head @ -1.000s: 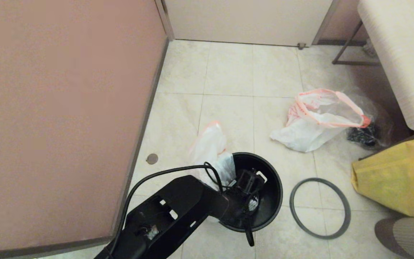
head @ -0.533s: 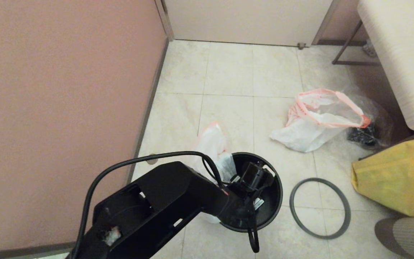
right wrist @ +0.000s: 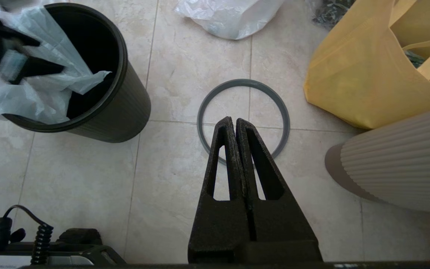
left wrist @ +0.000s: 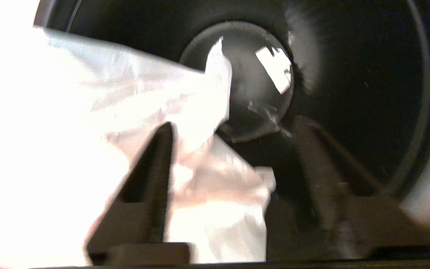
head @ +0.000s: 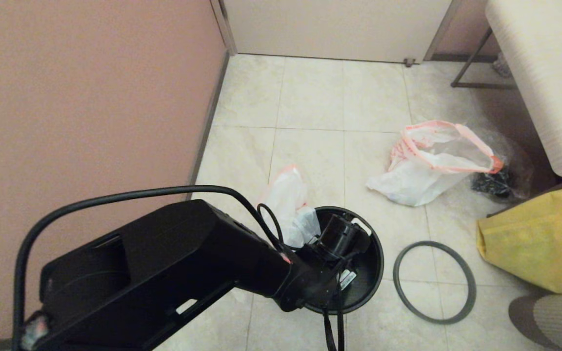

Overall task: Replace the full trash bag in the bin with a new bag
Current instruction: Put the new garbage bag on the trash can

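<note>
Full trash bag [head: 432,163] already lay out on the floor, my left gripper [left wrist: 230,149] hung released over the bin [head: 376,253], new bag [head: 288,209] half-draped on its rim, hoop [head: 434,282] unfitted.

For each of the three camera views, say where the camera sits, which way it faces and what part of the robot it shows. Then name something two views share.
Head view: on the robot's head, facing forward and down at the tiled floor; the left arm fills the foreground, reaching over the bin.
Left wrist view: behind the left gripper, looking into the bin; fingers apart, the new bag beside them.
Right wrist view: behind the right gripper, looking down at the grey hoop; fingers together.
Shared: head and right wrist views both show bin and hoop.
</note>
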